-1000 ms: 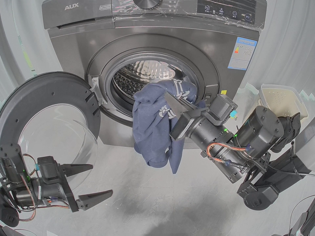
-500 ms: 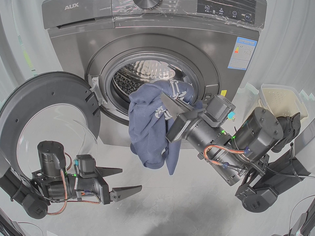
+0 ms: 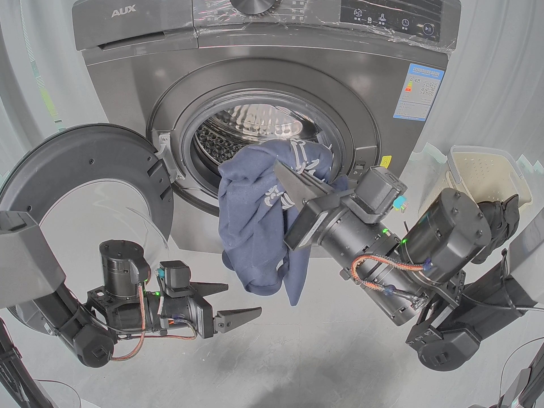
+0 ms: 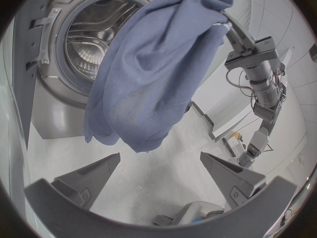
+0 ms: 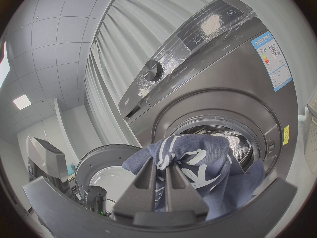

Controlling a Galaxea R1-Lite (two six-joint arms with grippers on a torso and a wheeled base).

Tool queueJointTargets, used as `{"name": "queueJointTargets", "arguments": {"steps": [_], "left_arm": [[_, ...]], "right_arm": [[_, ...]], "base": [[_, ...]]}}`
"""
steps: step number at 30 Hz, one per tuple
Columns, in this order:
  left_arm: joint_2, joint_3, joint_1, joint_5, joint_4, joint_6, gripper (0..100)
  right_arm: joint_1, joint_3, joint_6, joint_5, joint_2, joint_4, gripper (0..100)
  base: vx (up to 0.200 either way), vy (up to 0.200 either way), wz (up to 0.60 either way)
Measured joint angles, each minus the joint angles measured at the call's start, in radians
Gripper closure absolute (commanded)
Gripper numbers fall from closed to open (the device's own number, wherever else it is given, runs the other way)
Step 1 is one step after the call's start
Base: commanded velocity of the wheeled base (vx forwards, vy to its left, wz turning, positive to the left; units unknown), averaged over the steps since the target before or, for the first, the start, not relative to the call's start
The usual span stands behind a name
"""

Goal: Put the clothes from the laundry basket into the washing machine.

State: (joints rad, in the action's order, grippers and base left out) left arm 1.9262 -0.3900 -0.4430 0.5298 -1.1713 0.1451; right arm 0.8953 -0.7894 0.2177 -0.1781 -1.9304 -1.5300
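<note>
Right gripper (image 3: 281, 170) is clamped on a navy shirt (image 3: 255, 222), the bunched top pinched between closed fingers. It sits right in front of the round opening (image 3: 249, 123) of the washing machine (image 3: 136, 80). The top of the cloth overlaps the opening's lower rim; can't tell if it touches. The rest hangs outside over the front panel, hem clear of the floor (image 3: 317, 347).

The door (image 3: 85, 154) is swung wide to the robot's left, hinged at the opening's left edge. Left gripper (image 3: 243, 298) is low with fingers spread wide, holding nothing, just under the hanging hem and apart from it. There is open floor between the arms.

The laundry basket (image 3: 487, 171) stands right of the machine, with a dark garment (image 3: 501, 216) draped over its near rim.
</note>
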Motion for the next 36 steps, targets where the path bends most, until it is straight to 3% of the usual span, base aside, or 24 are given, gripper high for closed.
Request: {"name": "queueJointTargets", "arguments": {"steps": [7, 18, 25, 26, 36], "left_arm": [[0.074, -0.043, 0.002, -0.025, -0.038, 0.009, 0], [0.158, -0.114, -0.004, -0.042, -0.148, 0.079, 0], [0.179, -0.123, -0.014, -0.043, -0.199, 0.083, 0], [0.182, -0.123, -0.015, -0.045, -0.204, 0.083, 100], [0.215, -0.085, -0.032, -0.070, -0.366, 0.076, 100]], "right_arm": [[0.007, 0.002, -0.001, 0.000, 0.000, -0.008, 100], [0.013, 0.001, -0.001, -0.001, 0.002, -0.008, 100], [0.014, 0.001, -0.001, -0.001, 0.002, -0.008, 100], [0.014, 0.001, -0.001, -0.001, 0.002, -0.008, 100], [0.014, 0.003, -0.001, -0.001, 0.001, -0.008, 100]], "base": [[0.000, 0.000, 0.00], [0.000, 0.000, 0.00], [0.000, 0.000, 0.00], [0.000, 0.000, 0.00], [0.000, 0.000, 0.00]]}}
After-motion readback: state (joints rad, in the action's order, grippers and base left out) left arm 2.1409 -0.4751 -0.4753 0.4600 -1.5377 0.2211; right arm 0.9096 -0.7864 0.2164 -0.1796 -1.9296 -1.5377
